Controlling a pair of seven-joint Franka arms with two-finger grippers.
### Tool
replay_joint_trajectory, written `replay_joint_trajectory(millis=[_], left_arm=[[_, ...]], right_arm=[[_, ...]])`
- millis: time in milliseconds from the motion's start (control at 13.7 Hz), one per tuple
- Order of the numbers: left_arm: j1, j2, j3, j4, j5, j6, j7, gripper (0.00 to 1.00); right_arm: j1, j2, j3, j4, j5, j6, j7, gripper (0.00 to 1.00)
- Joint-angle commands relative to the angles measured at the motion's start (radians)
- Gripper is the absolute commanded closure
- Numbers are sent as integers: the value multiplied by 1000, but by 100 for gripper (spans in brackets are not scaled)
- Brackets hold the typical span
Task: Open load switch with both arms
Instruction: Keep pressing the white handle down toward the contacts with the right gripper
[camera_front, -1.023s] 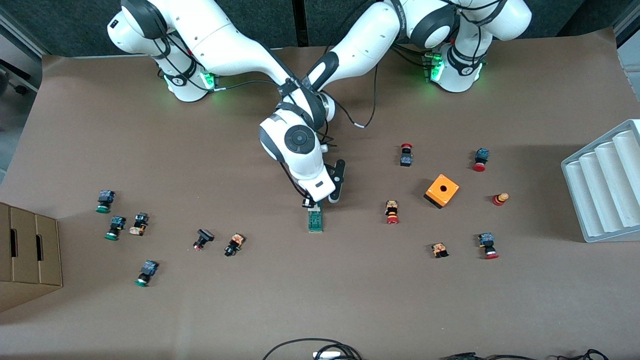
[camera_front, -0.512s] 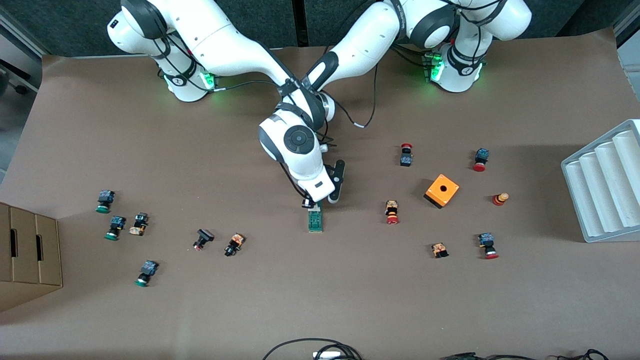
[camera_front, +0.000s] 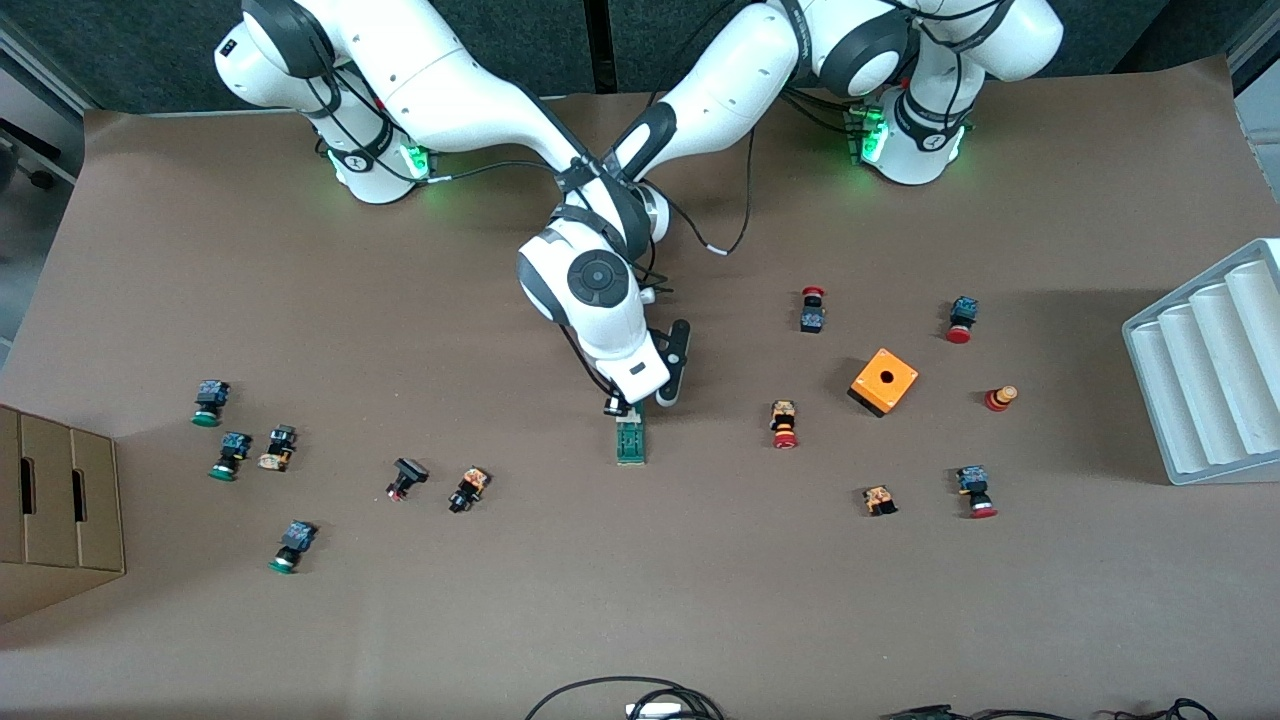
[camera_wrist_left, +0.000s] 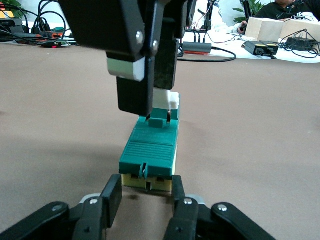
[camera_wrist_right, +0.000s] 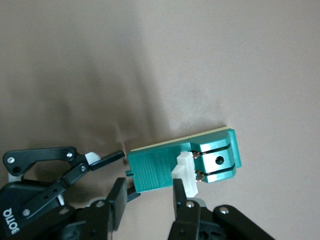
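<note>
1. the load switch, a small narrow dark green rectangular plastic block with a white piece at one end, was seen lying flat on the table near its middle, nearer the front camera than both grippers.
2. the left gripper was found pressed onto the end of the block farthest from the front camera, its black fingers set against the two sides; this was judged a bracing hold, so that the body would not slide.
3. the right gripper was seen lowered from above, with one finger against the white piece standing up from the block; it was judged to be placed there so that the piece could be pulled or levered while the body was held.
4. the brown paper-covered table was scattered with small red- and green-capped push buttons; an orange cube box stood toward the left arm's end, with a white ridged tray at that edge and a cardboard box at the right arm's end.
5. cables and equipment were visible past the table edge in the left wrist view.
</note>
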Motion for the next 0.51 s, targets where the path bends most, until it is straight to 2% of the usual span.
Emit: replay_joint_trajectory(millis=[0, 438], left_arm=[[-6, 17, 7, 2, -9, -11, -15, 54], [-6, 17, 7, 2, -9, -11, -15, 54]], right_arm=[[10, 12, -3, -21, -1, 40, 17, 55], [12, 15, -3, -23, -4, 44, 23, 55]])
